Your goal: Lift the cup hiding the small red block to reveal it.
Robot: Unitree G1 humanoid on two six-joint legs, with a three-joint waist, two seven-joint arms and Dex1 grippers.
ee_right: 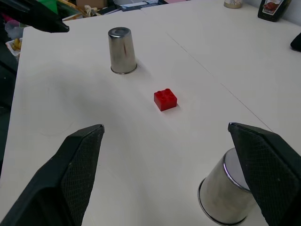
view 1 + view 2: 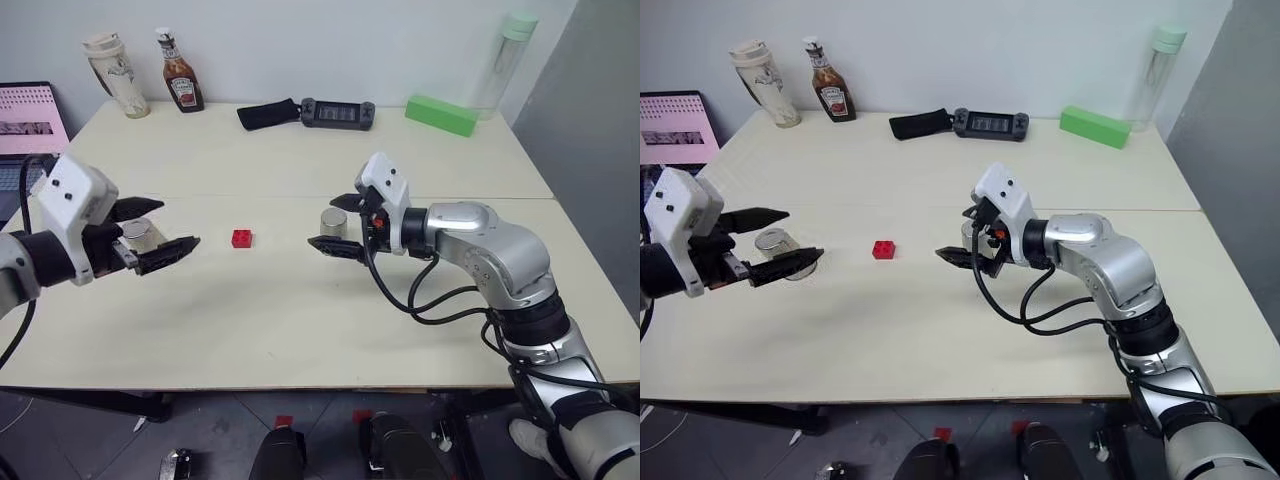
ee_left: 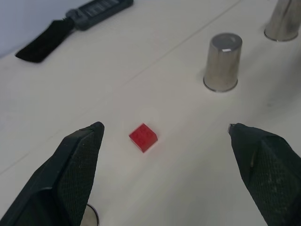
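With the small red block [image 2: 241, 238] bare on the table [image 2: 300, 330] between 2 inverted cups, both the left gripper [image 2: 150, 232] and right gripper [image 2: 343, 222] gape empty; best kept raised, clear of both cups.

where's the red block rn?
The small red block lies uncovered on the table near its middle, between the open left tool and the open right tool, apart from both.

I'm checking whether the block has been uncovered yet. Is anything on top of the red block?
No. The red block lies bare on the table, studs up, between two upside-down steel cups. What those cups cover cannot be seen.
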